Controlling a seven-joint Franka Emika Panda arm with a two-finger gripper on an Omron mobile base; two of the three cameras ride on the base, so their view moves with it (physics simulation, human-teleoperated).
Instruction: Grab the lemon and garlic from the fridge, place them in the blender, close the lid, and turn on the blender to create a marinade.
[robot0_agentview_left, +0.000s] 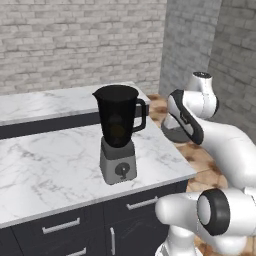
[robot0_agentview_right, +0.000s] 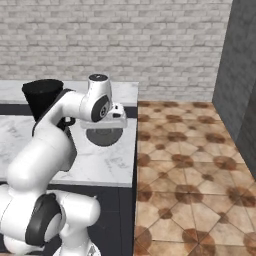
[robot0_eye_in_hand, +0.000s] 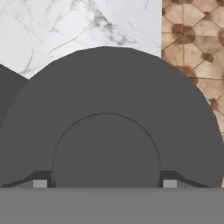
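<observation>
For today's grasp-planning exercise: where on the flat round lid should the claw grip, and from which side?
Come straight down from above and grip the raised round centre of the lid. It is held in the air near the counter's edge, and the claw already grips that centre.

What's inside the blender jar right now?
Through the dark blender wall a yellowish round shape shows low in the jar, probably the lemon. Garlic cannot be made out. The jar mouth is open; no lid on it.

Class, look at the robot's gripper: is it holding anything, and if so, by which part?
The lid is gripped. The gripper is closed on the lid, one fingertip on each side of its raised centre.
</observation>
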